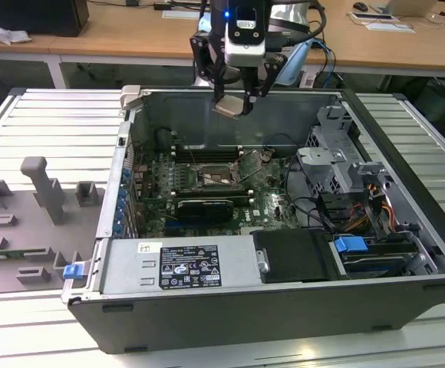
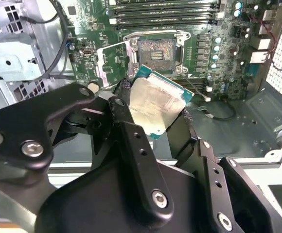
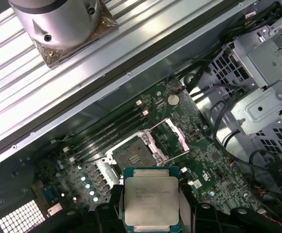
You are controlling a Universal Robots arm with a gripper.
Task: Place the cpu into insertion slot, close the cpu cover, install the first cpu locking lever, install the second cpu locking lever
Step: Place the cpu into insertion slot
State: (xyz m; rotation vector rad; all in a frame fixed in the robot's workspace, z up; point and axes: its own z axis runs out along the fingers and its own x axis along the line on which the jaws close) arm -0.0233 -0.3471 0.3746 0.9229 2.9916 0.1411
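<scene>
cpu (image 3: 150, 201) pinched by edges in closed gripper (image 1: 234, 102) so contacts aren't touched; held high over insertion slot (image 3: 133, 154), exposed w/ cpu cover (image 3: 174, 137) swung up.

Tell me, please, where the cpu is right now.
In the exterior view the cpu is held in the gripper, raised over the open computer case, apart from the insertion slot below.

You have a ribbed grey metal table (image 1: 46, 115) under everything, its slats running across the exterior view. Directly on it sits the open computer case (image 1: 230, 322), taking up the middle and the exterior view's right. On the exterior view's left, just beside the case, stand grey holder blocks (image 1: 42, 192), the tallest upright.
</scene>
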